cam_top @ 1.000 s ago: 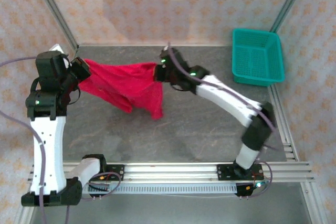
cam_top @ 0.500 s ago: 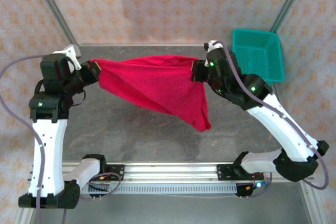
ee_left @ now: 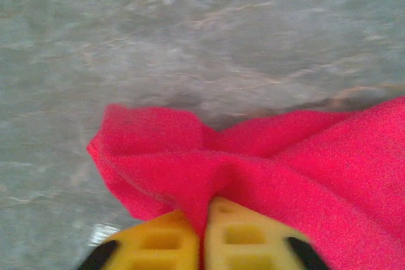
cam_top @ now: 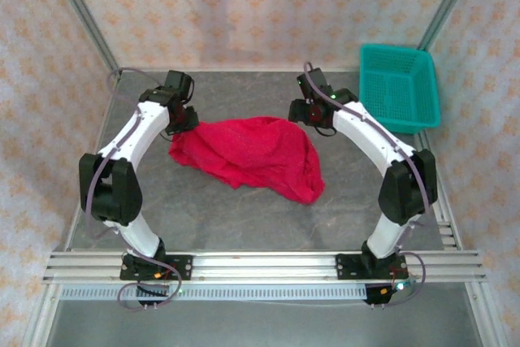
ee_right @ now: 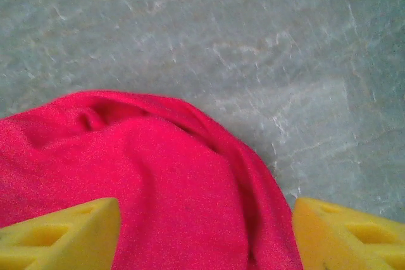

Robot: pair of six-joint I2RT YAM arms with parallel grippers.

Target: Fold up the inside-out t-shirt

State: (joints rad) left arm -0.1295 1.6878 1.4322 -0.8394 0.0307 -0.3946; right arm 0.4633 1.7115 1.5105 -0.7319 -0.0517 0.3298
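The bright red inside-out t-shirt [cam_top: 252,156] lies in a loose, wrinkled heap on the grey table, between the two arms. At its left upper corner sits my left gripper [cam_top: 183,119]. In the left wrist view its yellow fingers [ee_left: 164,238] stand almost together, with a fold of the t-shirt [ee_left: 272,156] pinched between them. My right gripper [cam_top: 307,113] is at the heap's right upper edge. In the right wrist view its fingers [ee_right: 69,232] are wide apart, and the t-shirt [ee_right: 145,169] lies loose on the table under the gap. No tag shows.
A teal mesh basket [cam_top: 398,87] stands at the back right corner, just right of the right arm. Bare grey table [cam_top: 244,217] runs in front of the cloth to the rail. Patterned walls close the sides and back.
The t-shirt was held stretched in the air between both grippers; now it lies on the table. Both arms came down. The right gripper has opened and let go.
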